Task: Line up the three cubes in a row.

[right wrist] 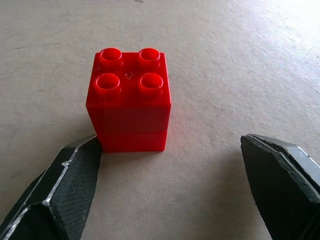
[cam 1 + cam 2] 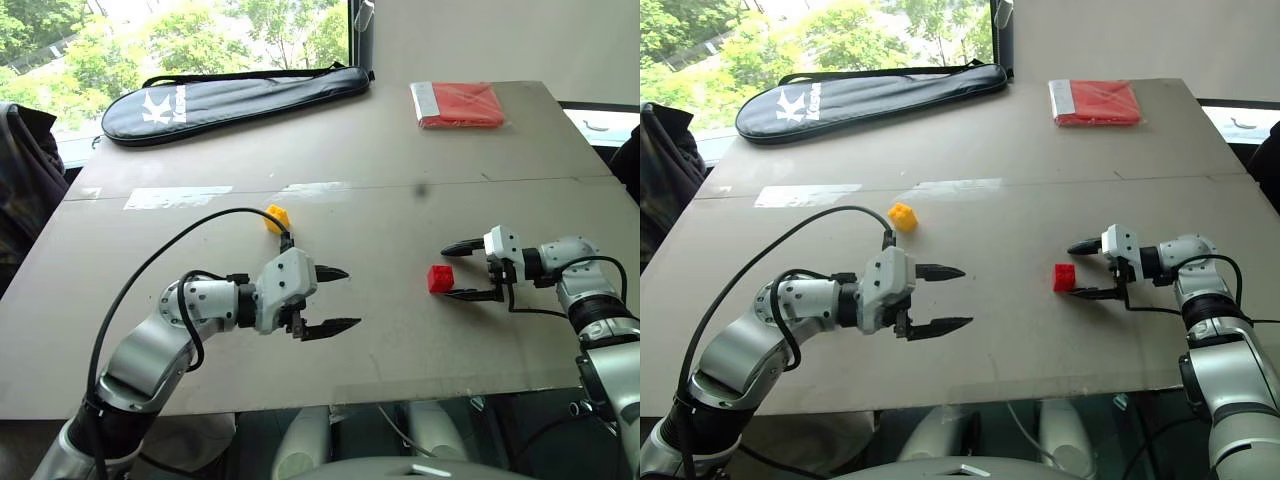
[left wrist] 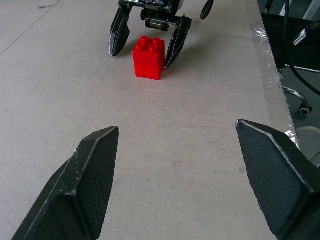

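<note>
Racket bag (image 2: 235,98) — red packet (image 2: 458,104) — far off.

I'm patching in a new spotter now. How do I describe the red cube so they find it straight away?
Start at the big grey table, then go to the robot's right side, where the right gripper lies open near the front edge. The red cube stands upright just ahead of its fingertips, studs up. The yellow cube sits far off near the left gripper, and the flat red packet lies at the far edge.

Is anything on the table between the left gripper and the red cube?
No. From the left gripper to the red cube, bare table, seen in both eye views and the left wrist view.
</note>
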You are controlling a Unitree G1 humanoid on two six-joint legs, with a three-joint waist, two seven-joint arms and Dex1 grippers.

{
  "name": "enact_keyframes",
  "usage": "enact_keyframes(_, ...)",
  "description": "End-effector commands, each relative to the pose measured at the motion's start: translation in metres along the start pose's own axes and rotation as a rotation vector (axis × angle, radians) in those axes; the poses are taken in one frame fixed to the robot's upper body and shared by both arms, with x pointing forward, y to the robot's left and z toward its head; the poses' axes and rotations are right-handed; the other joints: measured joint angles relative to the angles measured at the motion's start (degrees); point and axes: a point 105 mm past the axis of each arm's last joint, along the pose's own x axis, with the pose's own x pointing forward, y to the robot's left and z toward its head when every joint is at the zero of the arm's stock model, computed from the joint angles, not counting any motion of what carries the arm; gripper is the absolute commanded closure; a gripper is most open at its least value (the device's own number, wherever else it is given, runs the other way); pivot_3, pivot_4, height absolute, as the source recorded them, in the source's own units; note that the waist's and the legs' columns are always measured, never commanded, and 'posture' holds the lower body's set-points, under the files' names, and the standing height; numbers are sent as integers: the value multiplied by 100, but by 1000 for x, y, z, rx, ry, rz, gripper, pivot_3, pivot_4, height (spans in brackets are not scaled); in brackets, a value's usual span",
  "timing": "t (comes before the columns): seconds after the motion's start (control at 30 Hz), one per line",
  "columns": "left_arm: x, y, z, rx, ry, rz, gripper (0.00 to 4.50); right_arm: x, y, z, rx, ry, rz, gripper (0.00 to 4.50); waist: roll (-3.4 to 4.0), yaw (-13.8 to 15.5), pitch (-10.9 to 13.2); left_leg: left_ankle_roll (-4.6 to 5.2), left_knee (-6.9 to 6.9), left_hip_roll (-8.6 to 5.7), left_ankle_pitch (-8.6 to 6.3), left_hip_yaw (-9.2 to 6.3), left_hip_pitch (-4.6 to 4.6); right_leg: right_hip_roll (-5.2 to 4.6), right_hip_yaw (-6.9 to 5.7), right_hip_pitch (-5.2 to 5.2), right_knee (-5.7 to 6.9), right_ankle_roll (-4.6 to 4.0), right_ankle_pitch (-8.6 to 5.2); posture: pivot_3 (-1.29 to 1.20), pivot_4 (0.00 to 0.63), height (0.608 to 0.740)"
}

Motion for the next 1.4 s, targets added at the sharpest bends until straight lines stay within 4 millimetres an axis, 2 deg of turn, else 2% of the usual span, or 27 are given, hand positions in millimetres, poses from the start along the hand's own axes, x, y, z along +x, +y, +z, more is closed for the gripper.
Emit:
enact_keyframes(0.03,0,-2,8,33,-23,-8,678,-4,2,-14,33,63,-25,39,-2,0,-1,0,1,0,0,-1,0,0,0,0,0,-1,3,0,150,740)
enact_keyframes(0.23,0,-3,8,33,-22,-7,678,-5,0,-16,39,75,-43,39,-3,0,-2,1,4,0,0,-1,4,2,0,7,0,-1,9,0,150,740)
enact_keyframes(0.33,0,-3,8,33,-20,-7,678,-5,0,-18,46,80,-53,39,-3,-1,-1,2,3,0,0,-2,35,2,-1,45,-5,-2,9,0,150,740)
enact_keyframes(0.63,0,-4,7,34,-21,-13,678,-3,9,-18,53,46,-21,39,-3,-8,-1,3,1,1,-1,-4,78,4,-2,91,-10,-2,8,0,150,740)
enact_keyframes(0.9,-1,-4,6,33,-20,-13,678,-12,16,3,35,-131,-5,39,11,7,8,2,-12,2,-2,-20,66,2,-14,81,-18,-2,7,0,150,740)
enact_keyframes(1.13,-3,-2,6,4,-55,29,678,-31,21,15,30,-210,-61,39,21,16,14,-3,-13,1,0,-17,-27,-6,-13,-18,-18,-1,8,0,150,740)
enact_keyframes(1.3,-11,5,4,-41,-119,175,678,-51,21,32,24,-295,-157,39,26,32,17,4,-18,1,-5,-16,-30,-11,-13,-20,-22,-1,7,0,150,740)
enact_keyframes(1.4,-26,18,1,-90,-186,360,678,-61,31,47,33,-366,-190,39,27,60,17,5,-18,3,-5,-18,-30,-22,-13,-20,-22,-1,7,0,150,740)
